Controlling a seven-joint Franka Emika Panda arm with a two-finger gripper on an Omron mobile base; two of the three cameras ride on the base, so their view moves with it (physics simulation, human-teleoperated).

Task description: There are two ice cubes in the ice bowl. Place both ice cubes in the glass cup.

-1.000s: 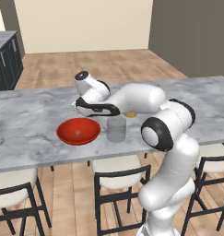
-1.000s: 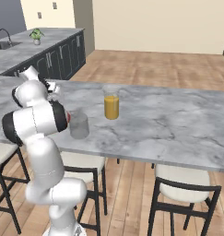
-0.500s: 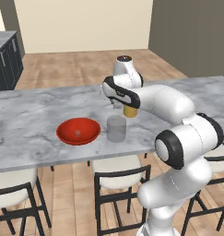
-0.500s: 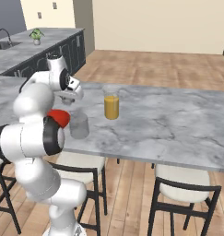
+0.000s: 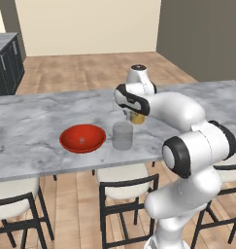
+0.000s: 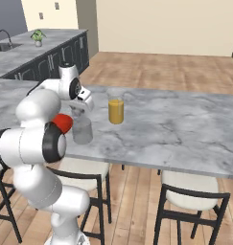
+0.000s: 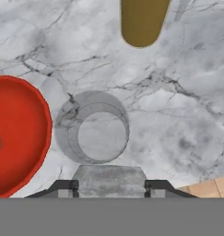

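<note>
Marble counter (image 5: 37, 121): ice bowl (image 5: 82, 138) just left of the glass cup (image 5: 123, 135). Your gripper (image 7: 111, 184) hovers above the cup, jaws closed on an ice cube. One ice cube (image 5: 82, 141) lies in the bowl. Judgement: carrying a cube; lower it and release it into the cup.

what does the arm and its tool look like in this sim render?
Glossy white rounded links with dark grey bands at the joints, and a black cap on the upper joint. No cables or markings visible. The tool has two small dark fingertips on a grey body.
</note>
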